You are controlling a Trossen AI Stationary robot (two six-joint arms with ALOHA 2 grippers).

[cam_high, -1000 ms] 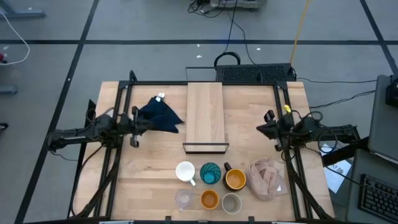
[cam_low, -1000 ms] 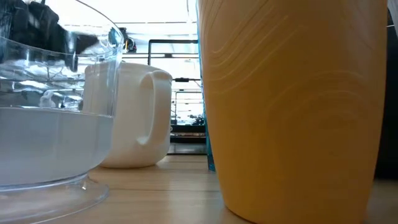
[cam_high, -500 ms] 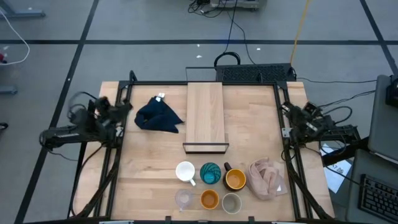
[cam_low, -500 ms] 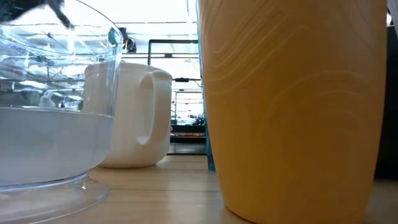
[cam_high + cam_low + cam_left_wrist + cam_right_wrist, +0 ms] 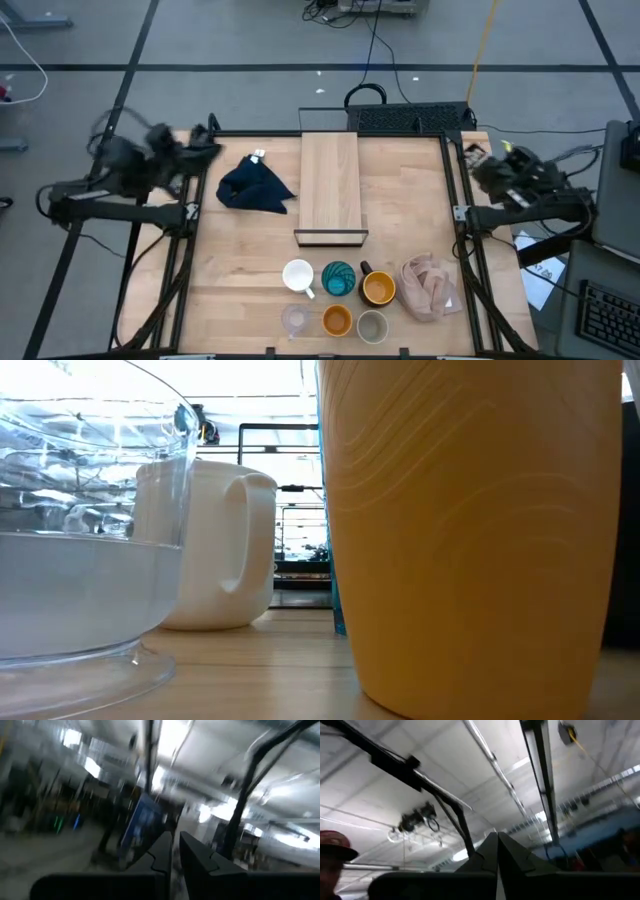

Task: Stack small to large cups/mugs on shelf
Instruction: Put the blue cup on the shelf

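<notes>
Change: both arms have been drawn back from over the table and raised; the left gripper (image 5: pixel 205 150) is now held off the table's far left corner, the right gripper (image 5: pixel 478 165) beyond the right rail.
Meaning: no cup has been taken yet, so the stacking is judged not begun.
Left gripper: fingers (image 5: pixel 197 855) seen nearly together, nothing between them.
Right gripper: fingers (image 5: pixel 512 852) pressed together, empty.
Cups: grouped at the near edge; white mug (image 5: pixel 298 275), teal tumbler (image 5: pixel 339 278), black mug (image 5: pixel 377 288), clear glass (image 5: pixel 294 320), orange cup (image 5: pixel 336 321), grey cup (image 5: pixel 372 326).
Shelf (image 5: pixel 331 190): bare, mid-table, beyond the cups.
Materials: glossy ceramic, ribbed teal wall, see-through glass, pale flat wood.
Cloths: navy cloth (image 5: pixel 256 187) crumpled beside the shelf, pink cloth (image 5: pixel 430 285) by the black mug.
</notes>
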